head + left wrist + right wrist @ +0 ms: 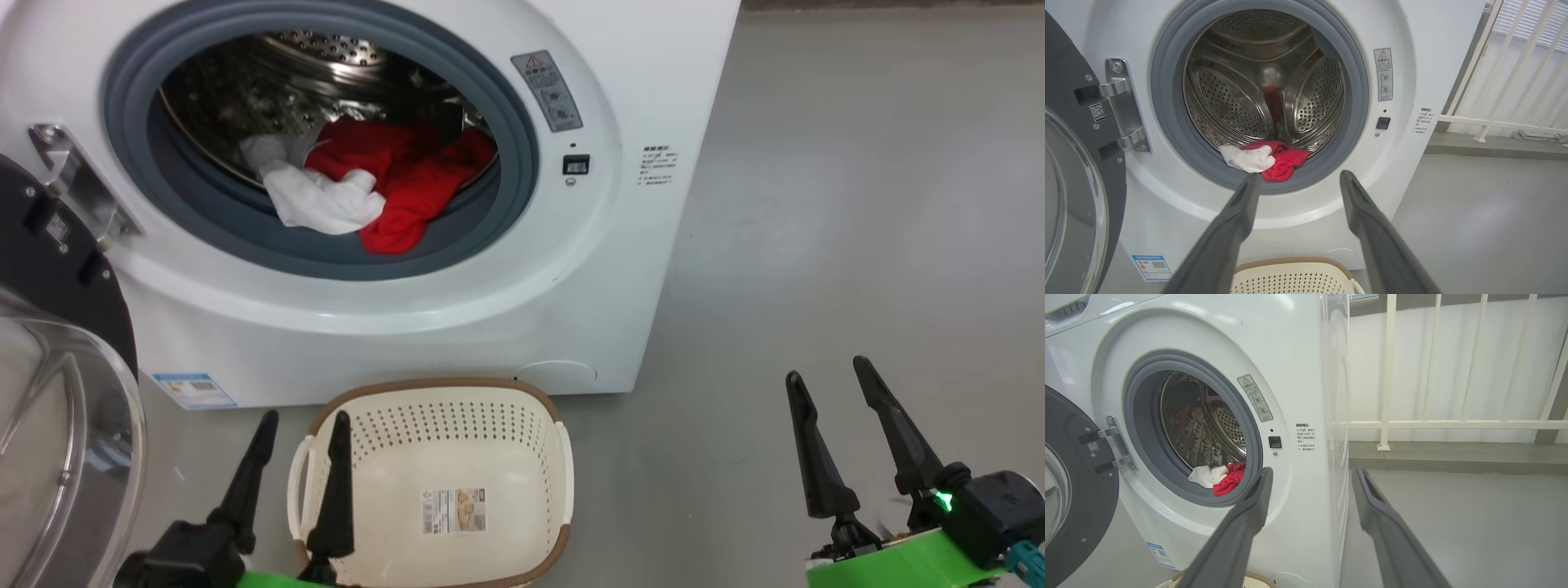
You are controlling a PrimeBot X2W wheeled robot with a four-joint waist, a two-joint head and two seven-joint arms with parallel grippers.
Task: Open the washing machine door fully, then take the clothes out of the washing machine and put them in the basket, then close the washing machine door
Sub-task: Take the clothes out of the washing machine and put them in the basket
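Nearest, the left gripper (305,418) is spread wide with nothing in it, at the left edge of the basket (441,383). The right gripper (826,371) is also released, above the floor (816,245). The basket stands just before the washing machine (408,327). The washing machine door (57,245) is swung open leftward. The clothes (392,188) lie at the drum's front lip

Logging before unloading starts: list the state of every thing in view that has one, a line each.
washing machine door: swung open to the left.
washing machine: open, clothes inside.
clothes: red and white pieces heaped at the front.
basket: upright on the floor, empty.
left gripper: jaws open, holding nothing.
right gripper: jaws open, holding nothing.
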